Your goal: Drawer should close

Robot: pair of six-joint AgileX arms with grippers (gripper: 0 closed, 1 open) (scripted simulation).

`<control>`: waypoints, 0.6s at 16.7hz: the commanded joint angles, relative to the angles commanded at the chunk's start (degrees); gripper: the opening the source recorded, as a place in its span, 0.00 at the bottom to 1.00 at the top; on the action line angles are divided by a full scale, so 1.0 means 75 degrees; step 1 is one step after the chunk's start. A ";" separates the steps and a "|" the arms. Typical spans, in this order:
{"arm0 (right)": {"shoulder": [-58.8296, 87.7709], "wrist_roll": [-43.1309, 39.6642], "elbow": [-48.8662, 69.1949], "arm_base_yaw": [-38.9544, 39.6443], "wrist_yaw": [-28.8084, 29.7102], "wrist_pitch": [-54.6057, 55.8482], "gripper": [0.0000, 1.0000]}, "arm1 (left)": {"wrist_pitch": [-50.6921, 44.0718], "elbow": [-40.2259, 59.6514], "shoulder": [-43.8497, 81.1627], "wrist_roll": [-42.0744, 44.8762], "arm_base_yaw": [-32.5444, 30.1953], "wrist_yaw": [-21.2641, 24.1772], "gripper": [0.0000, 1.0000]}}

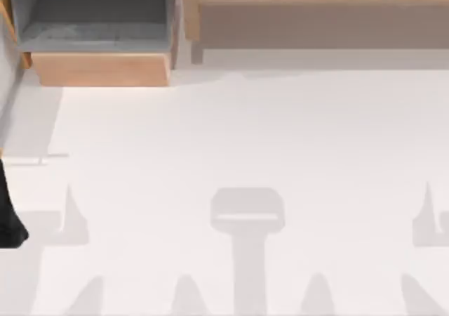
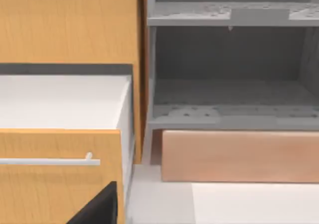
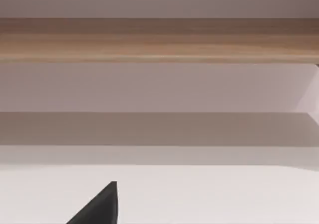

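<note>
The drawer is sitting pulled open at the bench's far left corner. It looks rigid, sliding on rails; pushing its flat wooden front should work. Finger state: cannot tell.

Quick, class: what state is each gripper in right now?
Left gripper: cannot be told; holds nothing visible, near the drawer.
Right gripper: cannot be told.

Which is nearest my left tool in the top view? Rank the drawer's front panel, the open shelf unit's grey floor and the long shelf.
From the left tool at the table's left edge:
1. front panel, far left.
2. grey floor, in the open shelf unit.
3. long shelf, far right.
</note>
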 joint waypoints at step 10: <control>0.0000 0.0000 0.0000 0.0000 0.0000 0.0000 1.00 | 0.1958 0.1280 0.2907 0.0096 -0.1679 -0.1606 1.00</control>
